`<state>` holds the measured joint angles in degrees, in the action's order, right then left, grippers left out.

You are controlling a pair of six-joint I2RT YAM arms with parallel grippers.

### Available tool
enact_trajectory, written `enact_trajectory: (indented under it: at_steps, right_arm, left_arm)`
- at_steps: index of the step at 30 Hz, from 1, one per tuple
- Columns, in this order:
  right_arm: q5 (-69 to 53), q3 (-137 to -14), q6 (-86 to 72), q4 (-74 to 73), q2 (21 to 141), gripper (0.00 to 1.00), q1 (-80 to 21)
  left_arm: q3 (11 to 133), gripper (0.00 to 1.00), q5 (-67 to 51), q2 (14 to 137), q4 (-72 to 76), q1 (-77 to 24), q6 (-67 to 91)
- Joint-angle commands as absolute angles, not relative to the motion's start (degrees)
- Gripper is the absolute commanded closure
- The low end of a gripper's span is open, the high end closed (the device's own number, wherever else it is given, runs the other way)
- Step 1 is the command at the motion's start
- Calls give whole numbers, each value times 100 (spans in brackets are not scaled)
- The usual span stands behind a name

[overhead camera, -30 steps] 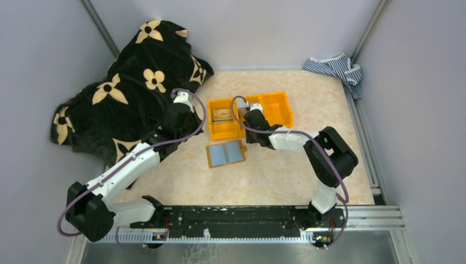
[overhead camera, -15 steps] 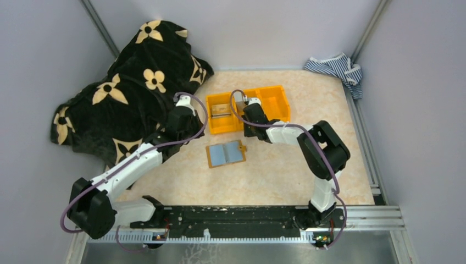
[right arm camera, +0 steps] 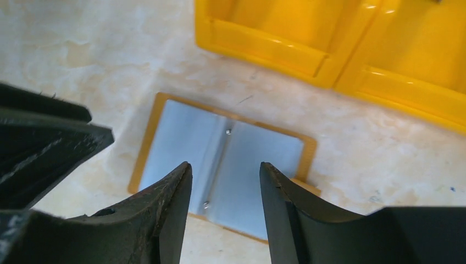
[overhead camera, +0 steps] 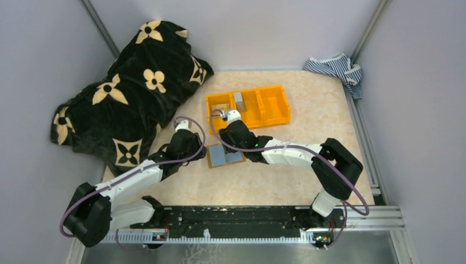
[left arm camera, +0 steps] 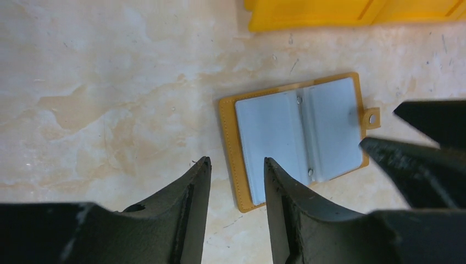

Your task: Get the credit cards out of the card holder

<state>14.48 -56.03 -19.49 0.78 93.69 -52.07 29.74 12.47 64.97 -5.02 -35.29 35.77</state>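
— Where's the card holder (left arm camera: 299, 137)?
— Open flat on the worktop (left arm camera: 110, 82) (grey-blue inside up), just before the bin (right arm camera: 258, 49).
— Anything held?
— No. The left gripper (left arm camera: 236, 164) hangs at its left edge, the right gripper (right arm camera: 226, 168) above its middle, both with jaws parted.

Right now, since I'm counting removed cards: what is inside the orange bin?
In the orange bin, the left compartment holds a tan flat piece, the middle a grey one; nothing shows in the right. The right arm covers the bin's near-left part.
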Motion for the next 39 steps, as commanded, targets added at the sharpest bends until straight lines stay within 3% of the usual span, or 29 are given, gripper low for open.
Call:
enact_trajectory:
  at_steps: [1,6,11,28,31,39]
  right_arm:
    - [1912,-5926,-1893,-135,9370,50,-5598]
    - [1932,-6371,-2036,-364,9987,40,-5928]
    - [1854,-6835,-2104,-540,10449,29,-6033]
    - [1837,-7783,-2321,-1392,11526,29,-6249]
    - [1935,-7756,-2408,-1482,11557,33,-6249]
    - [2060,-7648,-2703,-1572,11536,73,-6249]
  left_arm:
    - [3049,55,1760,6240,-571,-3534,4066]
    - [2905,65,2085,5562,-997,-3533,4675]
    - [2453,69,2525,4393,-928,-3528,4690]
    - [2523,71,3088,3226,-1410,-3525,4295]
    - [2576,71,3135,3186,-1480,-3528,4231]
    - [2577,71,3113,3169,-1487,-3528,4211]
